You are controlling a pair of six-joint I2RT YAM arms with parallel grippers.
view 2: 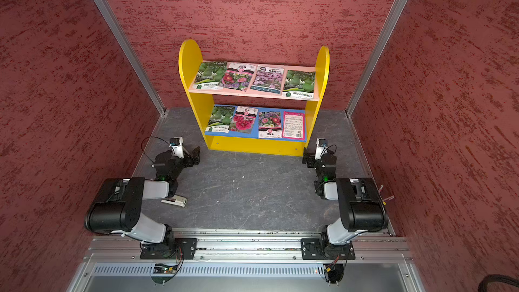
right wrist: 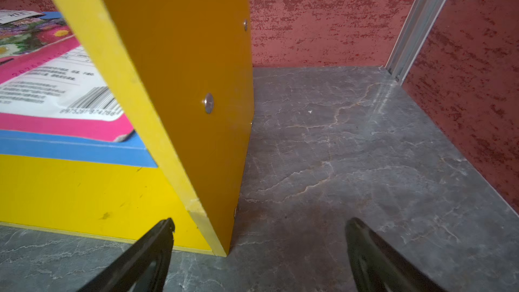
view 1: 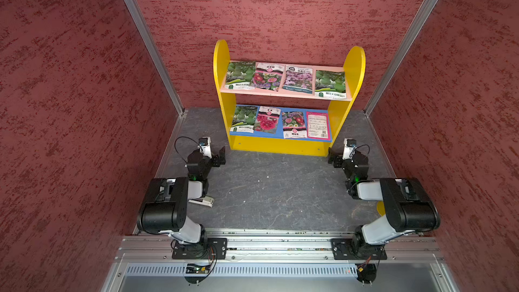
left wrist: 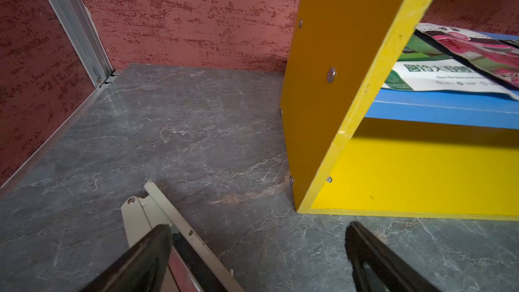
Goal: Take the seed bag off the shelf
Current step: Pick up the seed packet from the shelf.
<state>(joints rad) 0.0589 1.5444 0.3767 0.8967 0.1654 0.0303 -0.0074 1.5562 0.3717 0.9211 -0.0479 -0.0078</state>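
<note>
Shelf (view 1: 280,147) holds eight seed bags (view 1: 240,75), left gripper (view 1: 220,157) and right gripper (view 1: 332,159) flank its base, jaws spread, gripping nothing.

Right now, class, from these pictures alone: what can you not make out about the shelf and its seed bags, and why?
- Both top views: print on the pink bag too small to read.
- Right wrist view: that bag cut off by the shelf panel and picture edge; fine print blurred.
- Left wrist view: gourd bag partly under the red-flower bag.
</note>
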